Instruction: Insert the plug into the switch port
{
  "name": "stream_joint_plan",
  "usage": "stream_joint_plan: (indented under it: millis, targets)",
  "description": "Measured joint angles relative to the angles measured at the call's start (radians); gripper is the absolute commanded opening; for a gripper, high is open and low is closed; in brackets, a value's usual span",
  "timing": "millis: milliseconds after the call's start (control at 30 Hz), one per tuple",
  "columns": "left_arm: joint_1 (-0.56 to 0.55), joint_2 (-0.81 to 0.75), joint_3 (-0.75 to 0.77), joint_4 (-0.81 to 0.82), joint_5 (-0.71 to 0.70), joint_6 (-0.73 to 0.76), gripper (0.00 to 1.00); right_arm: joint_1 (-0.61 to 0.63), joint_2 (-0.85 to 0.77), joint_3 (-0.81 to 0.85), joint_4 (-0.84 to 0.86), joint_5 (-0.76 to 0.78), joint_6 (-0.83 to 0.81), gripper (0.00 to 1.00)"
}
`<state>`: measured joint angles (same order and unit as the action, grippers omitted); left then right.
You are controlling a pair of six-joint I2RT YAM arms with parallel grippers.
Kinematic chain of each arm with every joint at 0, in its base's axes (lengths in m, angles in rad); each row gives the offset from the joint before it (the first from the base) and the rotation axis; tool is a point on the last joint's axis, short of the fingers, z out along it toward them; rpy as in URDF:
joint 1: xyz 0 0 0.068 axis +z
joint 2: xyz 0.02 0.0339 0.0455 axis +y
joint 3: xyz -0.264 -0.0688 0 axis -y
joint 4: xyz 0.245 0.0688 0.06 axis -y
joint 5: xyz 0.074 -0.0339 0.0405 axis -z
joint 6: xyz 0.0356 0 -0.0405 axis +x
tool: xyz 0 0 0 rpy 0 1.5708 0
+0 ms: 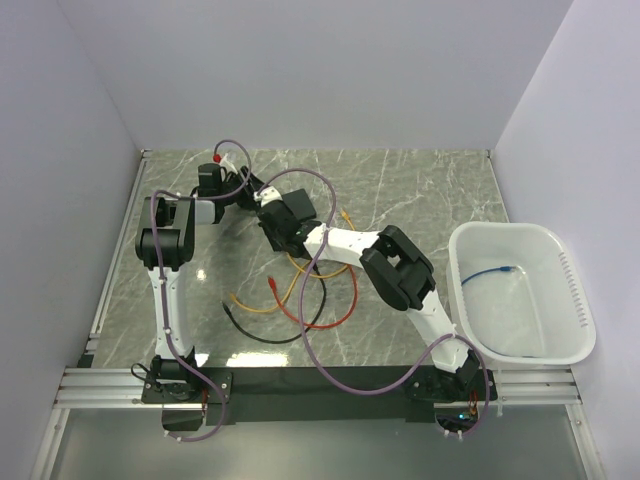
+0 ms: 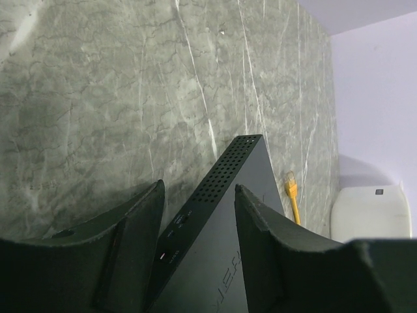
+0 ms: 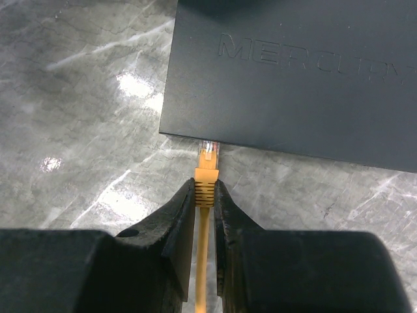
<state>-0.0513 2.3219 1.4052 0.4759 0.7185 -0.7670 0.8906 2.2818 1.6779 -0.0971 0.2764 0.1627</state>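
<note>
Seen from above, two arms meet over a grey marble table (image 1: 420, 190), towards 10 o'clock from its middle; there they crowd into one dark mass, and neither set of jaws can be made out.

From the left wrist, the left gripper (image 2: 199, 188) has two dark fingers (image 2: 130, 248) about half wide apart, one on each side of the switch (image 2: 251, 215); I cannot tell whether they press on it. There is one switch, a flat black box with a perforated side; its near end is cut off by the frame. One loose yellow plug (image 2: 291, 189) lies on the marble at 3 o'clock of the switch.

At 6 o'clock of the arms' meeting point lies a tangle of yellow cable (image 1: 262, 305), red cable (image 1: 350, 295) and black cable (image 1: 262, 335); where each strand ends is hard to follow.

From the right wrist, the right gripper (image 3: 205, 192) is pinched narrow on the ribbed boot of a second plug (image 3: 207, 156); its clear tip is right at the switch's near edge, at 12 o'clock of the jaws; the sockets are hidden, as is how far the tip is in.

At 3 o'clock of the table sits one white tub (image 1: 500, 232) holding one blue cable (image 1: 495, 272).
</note>
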Motion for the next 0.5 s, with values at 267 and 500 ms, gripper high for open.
stream_joint_plan:
  millis: [267, 500]
  targets:
    - [-0.003, 0.007, 0.001, 0.007, 0.006, 0.023, 0.48, 0.0, 0.0, 0.0, -0.002, -0.001, 0.0, 0.0]
    - [-0.003, 0.011, -0.045, 0.095, 0.016, 0.023, 0.44, 0.0, 0.0, -0.002, -0.009, -0.005, 0.005, 0.0]
